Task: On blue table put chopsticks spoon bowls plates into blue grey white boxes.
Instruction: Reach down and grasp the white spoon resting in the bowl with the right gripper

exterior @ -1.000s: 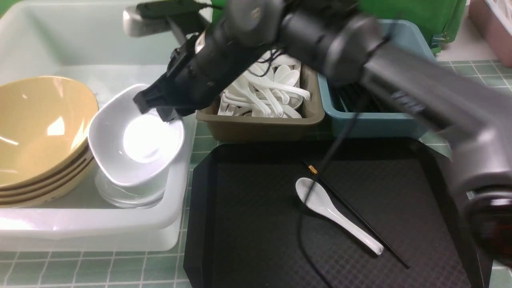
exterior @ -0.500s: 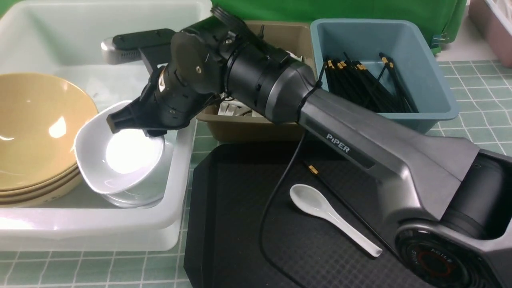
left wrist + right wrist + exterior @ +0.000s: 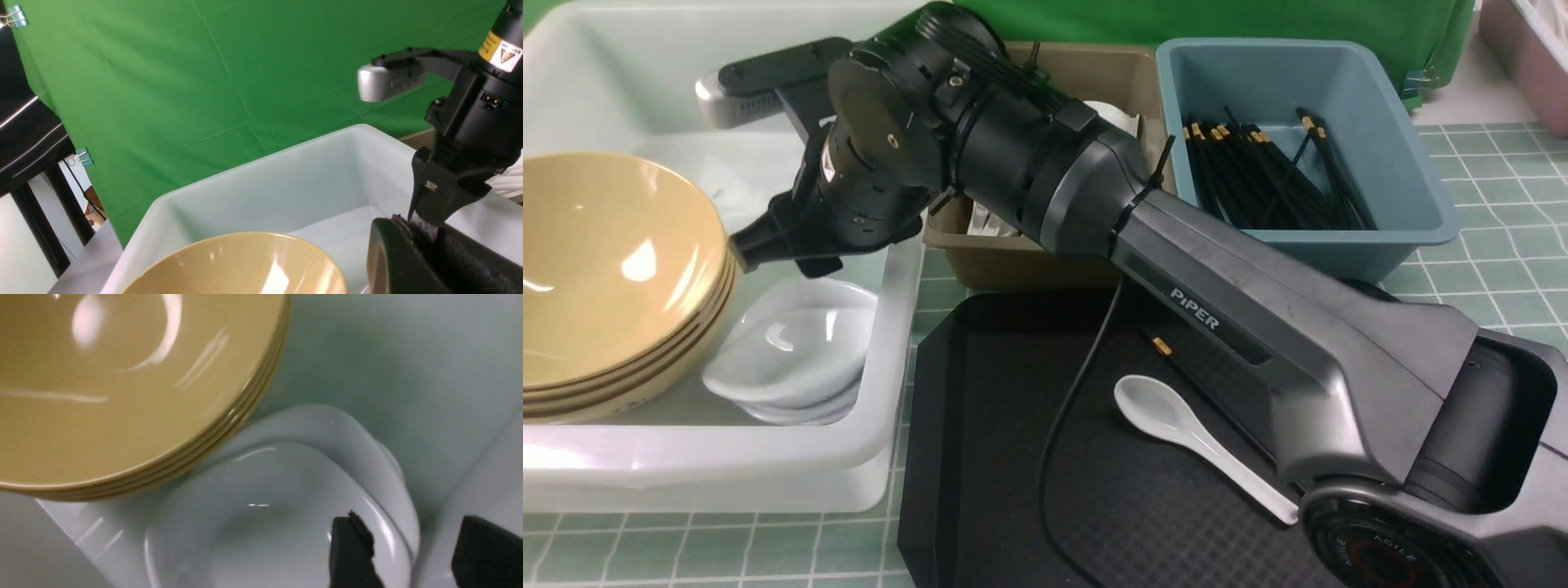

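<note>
change: right jaws just released; plate (image 3: 792, 343) dropped onto its stack in white box (image 3: 686, 465) | left jaws: clenched | meaning: plate done; spoon (image 3: 1176, 425) and chopsticks (image 3: 1161, 347) waited on black tray (image 3: 980, 457)

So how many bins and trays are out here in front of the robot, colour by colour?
white tub: 1
grey-brown bin: 1
blue bin: 1
pinkish bin, cut off at the picture's edge: 1
black tray: 1
Total: 5
</note>
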You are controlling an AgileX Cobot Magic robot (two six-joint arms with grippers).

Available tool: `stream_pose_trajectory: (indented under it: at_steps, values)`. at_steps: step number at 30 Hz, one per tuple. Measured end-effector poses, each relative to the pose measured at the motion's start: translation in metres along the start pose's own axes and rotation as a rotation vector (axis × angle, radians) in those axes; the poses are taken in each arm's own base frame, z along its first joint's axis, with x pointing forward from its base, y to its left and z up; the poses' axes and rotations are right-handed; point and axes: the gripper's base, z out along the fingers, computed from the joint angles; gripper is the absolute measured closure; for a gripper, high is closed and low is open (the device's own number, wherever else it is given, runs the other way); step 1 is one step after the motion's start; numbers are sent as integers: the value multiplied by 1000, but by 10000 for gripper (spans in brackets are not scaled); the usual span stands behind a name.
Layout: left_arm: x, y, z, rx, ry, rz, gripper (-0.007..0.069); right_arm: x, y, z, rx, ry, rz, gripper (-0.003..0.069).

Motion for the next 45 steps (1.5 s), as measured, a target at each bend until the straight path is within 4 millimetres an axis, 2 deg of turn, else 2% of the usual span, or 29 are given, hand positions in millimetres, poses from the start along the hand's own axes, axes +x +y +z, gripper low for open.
stream_pose_trajectory:
  at_steps: [5, 8, 9, 10, 11, 12, 13, 15, 18, 20, 21, 22, 23, 24, 26, 27, 29, 30, 31, 34, 39, 45]
  values:
    - [0, 0, 0, 0, -1, 0, 622, -1, -2, -13, 22, 42, -76, 279]
    - [0, 0, 0, -1, -2, 0, 622, -9, -5, -42, -22, 31, -101, 279]
    - [0, 0, 0, 0, -1, 0, 622, -17, -6, -71, -58, -5, -111, 279]
    - [0, 0, 0, 0, -1, 0, 622, -17, -7, -75, -57, -8, -118, 279]
    - [0, 0, 0, 0, -1, 0, 622, -22, -10, -98, -58, -42, -125, 280]
    - [0, 0, 0, 0, -1, 0, 622, -26, -22, -143, -56, -85, -141, 286]
    - [0, 0, 0, 0, -1, 0, 622, -28, -25, -155, -53, -104, -142, 287]
    - [0, 0, -1, -2, -7, 0, 622, -22, -46, -193, -24, -119, -155, 303]
    - [-1, 0, -1, -3, -10, 0, 622, -1, -77, -220, 40, -64, -173, 335]
    - [-1, 0, -1, -3, -11, 0, 622, 29, -99, -216, 72, 52, -181, 365]
    - [-1, 0, -1, -3, -11, 0, 622, 32, -102, -219, 78, 56, -177, 372]
    - [-1, 0, -1, -3, -11, 0, 622, 63, -117, -202, 91, 187, -166, 403]
    - [-1, 0, -1, -3, -13, 0, 622, 78, -125, -195, 98, 246, -153, 416]
    - [-1, 0, -1, -4, -13, 0, 622, 101, -134, -179, 99, 341, -138, 433]
    - [-1, 0, -1, -4, -14, 0, 622, 123, -144, -163, 103, 428, -109, 446]
    - [-1, 0, -1, -4, -14, 0, 622, 148, -149, -145, 103, 512, -78, 454]
    - [-1, 0, -1, -4, -13, 0, 622, 177, -154, -123, 104, 586, -49, 459]
    - [-1, 0, -1, -4, -13, 0, 622, 182, -155, -119, 104, 595, -46, 459]
    - [-1, 0, -1, -4, -13, 0, 622, 196, -155, -107, 95, 610, -26, 459]
    - [-1, 0, -1, -4, -13, 0, 622, 205, -156, -94, 90, 575, -14, 455]
    - [-1, 0, -1, -3, -11, 0, 622, 200, -156, -81, 94, 481, -20, 427]
    - [-1, 0, -1, -3, -11, 0, 622, 207, -157, -63, 70, 521, -8, 416]
